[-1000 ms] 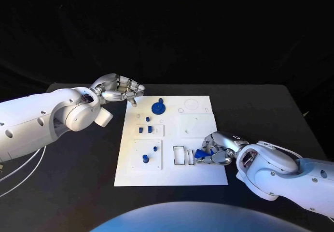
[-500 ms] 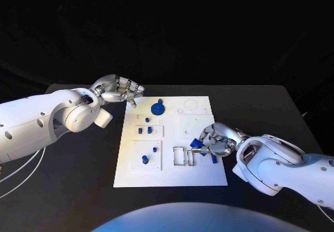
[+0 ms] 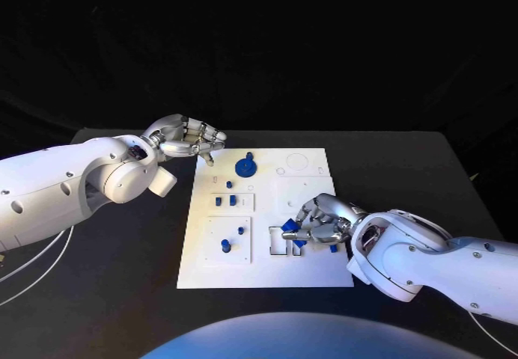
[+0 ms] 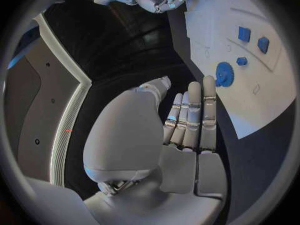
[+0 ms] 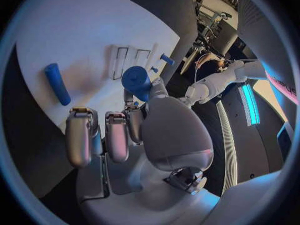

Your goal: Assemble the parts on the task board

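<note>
A blue part (image 3: 291, 225) is pinched in the fingers of the right hand (image 3: 317, 222) above the task board (image 3: 266, 265), over the board's rectangular slots (image 3: 284, 241) near its right edge. The left hand (image 3: 188, 139) is held with fingers curled in on nothing, just off the board's far left corner. The board is carried on a black table (image 3: 410, 168) against a dark background. Compared with one second earlier, the right hand has been moved inward across the board; the left hand is unchanged.
</note>
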You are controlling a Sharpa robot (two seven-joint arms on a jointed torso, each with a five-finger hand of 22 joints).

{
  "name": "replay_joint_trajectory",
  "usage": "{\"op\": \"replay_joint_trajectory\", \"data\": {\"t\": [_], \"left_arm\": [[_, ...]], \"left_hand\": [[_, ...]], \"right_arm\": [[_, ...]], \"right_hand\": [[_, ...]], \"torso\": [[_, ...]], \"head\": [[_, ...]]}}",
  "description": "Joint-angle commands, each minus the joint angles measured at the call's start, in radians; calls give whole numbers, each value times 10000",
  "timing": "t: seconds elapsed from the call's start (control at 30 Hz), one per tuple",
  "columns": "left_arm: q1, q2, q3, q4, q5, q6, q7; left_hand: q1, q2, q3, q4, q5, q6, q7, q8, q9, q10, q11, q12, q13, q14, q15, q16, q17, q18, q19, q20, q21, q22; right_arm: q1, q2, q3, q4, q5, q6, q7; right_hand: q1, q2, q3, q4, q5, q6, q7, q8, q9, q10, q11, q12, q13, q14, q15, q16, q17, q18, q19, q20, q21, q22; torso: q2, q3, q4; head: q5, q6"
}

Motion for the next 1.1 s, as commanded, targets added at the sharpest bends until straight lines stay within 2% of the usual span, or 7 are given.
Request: {"op": "replay_joint_trajectory", "data": {"t": [0.03, 0.23, 0.4, 0.7, 0.8, 1.1], "left_arm": [[5, 39, 5, 18, 44, 132, 45], [6, 55, 5, 9, 44, 147, 46], [6, 71, 5, 19, 44, 175, 54], [7, 71, 5, 29, 44, 209, 47], [7, 72, 5, 30, 44, 212, 45], [8, 63, 5, 33, 44, 220, 29]], "left_hand": [[-91, -19, -7, -46, 23, -67, 307, 33, -11, -78, 18, 37, -1, -21, 35, -59, -11, 133, 33, 34, -53, -16], [-107, -16, -6, -43, 24, -74, 309, 37, -12, -99, 22, 41, -3, -28, 39, -63, -12, 132, 32, 37, -64, -23], [-107, -16, -6, -43, 24, -74, 309, 37, -12, -99, 22, 41, -3, -28, 39, -63, -12, 132, 32, 37, -64, -23], [-111, -9, -3, -42, 25, -74, 310, 41, -13, -103, 22, 44, -3, -28, 40, -63, -11, 132, 32, 38, -68, -26], [-111, -9, -3, -42, 25, -74, 310, 41, -13, -103, 22, 44, -3, -28, 40, -63, -11, 132, 32, 38, -68, -26], [-111, -9, -3, -42, 25, -74, 310, 41, -13, -103, 22, 44, -3, -28, 40, -63, -11, 132, 32, 38, -68, -26]], "right_arm": [[-44, 133, 2, -121, -87, 687, -166], [-69, 345, -2, -312, -217, 1006, -215], [-77, 500, -6, -440, -664, 813, -474], [-89, 703, -10, -602, -1277, 721, -762], [-100, 751, -11, -637, -1332, 734, -785], [-112, 836, -16, -689, -1391, 992, -834]], "right_hand": [[-279, 96, -161, -12, -3, 433, -357, 18, 35, 106, -33, 22, 168, 837, -68, 60, 1567, -188, 731, -68, 34, 2282], [-476, 190, -257, -17, 0, 479, -376, 34, 40, 172, -52, 83, 257, 848, -81, 81, 1624, -204, 751, -81, 125, 2304], [-627, 213, -382, -18, -5, 585, -421, 95, 66, 287, -91, 210, 414, 868, -111, 117, 1716, -235, 791, -103, 294, 2345], [-859, 169, -580, -19, -6, 702, -478, 173, 103, 415, -141, 346, 592, 889, -153, 159, 1822, -259, 823, -140, 427, 2376], [-956, 57, -671, -15, -7, 709, -488, 188, 112, 417, -151, 326, 590, 887, -165, 156, 1815, -256, 819, -154, 414, 2372], [-1012, -3, -701, -12, -4, 709, -491, 194, 117, 421, -154, 325, 599, 887, -169, 156, 1814, -252, 814, -159, 394, 2367]], "torso": [[2, 8, 0], [1, 10, -12], [12, 18, -4], [14, 7, -6], [12, 16, -12], [9, 16, -7]], "head": [[38, -21], [48, -46], [23, -4], [60, -23], [73, -30], [98, -68]]}}
